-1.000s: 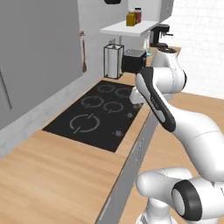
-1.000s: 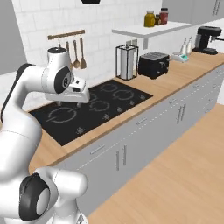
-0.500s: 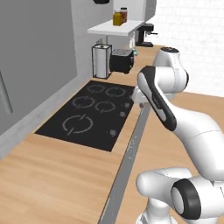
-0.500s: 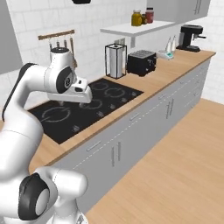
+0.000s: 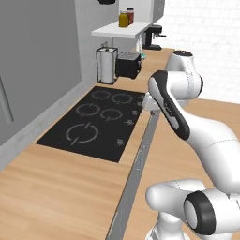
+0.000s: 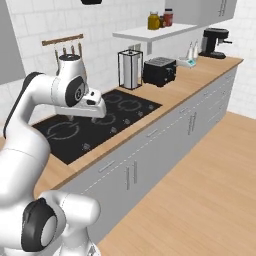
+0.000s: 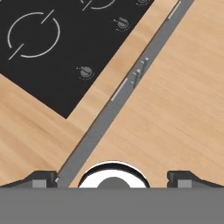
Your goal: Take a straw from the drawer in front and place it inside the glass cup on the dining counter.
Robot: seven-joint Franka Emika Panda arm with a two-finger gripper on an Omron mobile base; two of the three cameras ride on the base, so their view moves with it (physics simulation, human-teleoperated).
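Observation:
My gripper (image 5: 149, 105) (image 6: 98, 110) (image 7: 113, 176) hangs open and empty above the front edge of the wooden worktop (image 6: 172, 102), beside the black cooktop (image 5: 93, 122) (image 7: 48, 52). Its two dark fingertips (image 7: 43, 178) stand wide apart in the hand view, looking down past the worktop edge at the floor. Grey cabinet fronts (image 6: 150, 150) run under the worktop, all shut, with slim handles (image 7: 119, 89). I cannot tell which one is the drawer. The straw, the glass cup and the dining counter are out of view.
At the back of the worktop stand a paper towel holder (image 6: 130, 69), a black toaster (image 6: 159, 71) and a coffee machine (image 6: 215, 42). A white shelf with jars (image 6: 160, 21) hangs above. Open wooden floor (image 6: 200, 200) lies to the right.
The whole picture has shifted in both base views, so the base has turned to the right. The arm keeps its pose and the gripper stays open.

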